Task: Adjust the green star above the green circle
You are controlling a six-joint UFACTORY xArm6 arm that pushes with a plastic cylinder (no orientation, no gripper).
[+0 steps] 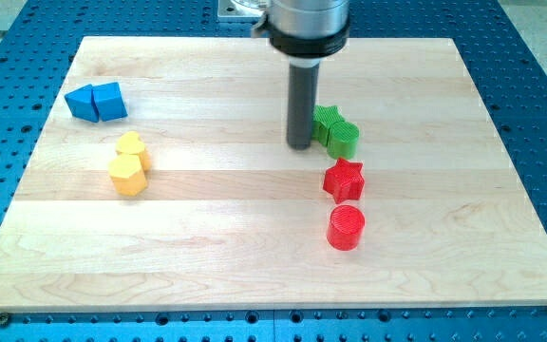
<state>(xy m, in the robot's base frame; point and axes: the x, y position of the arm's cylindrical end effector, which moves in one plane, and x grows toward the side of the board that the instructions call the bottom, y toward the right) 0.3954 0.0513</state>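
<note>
The green star [326, 121] lies right of the board's centre, touching the green circle [344, 139], which sits just below and to its right. My tip [299, 145] stands just left of the green pair, beside the star's left edge; contact cannot be told. The dark rod rises from the tip to the arm's body at the view's top.
A red star [343, 180] and a red circle [346, 228] lie below the green pair. Two blue blocks [97, 102] sit touching at the upper left. A yellow heart [132, 147] and a yellow hexagon [127, 176] lie below them. The wooden board [254, 256] rests on a blue perforated table.
</note>
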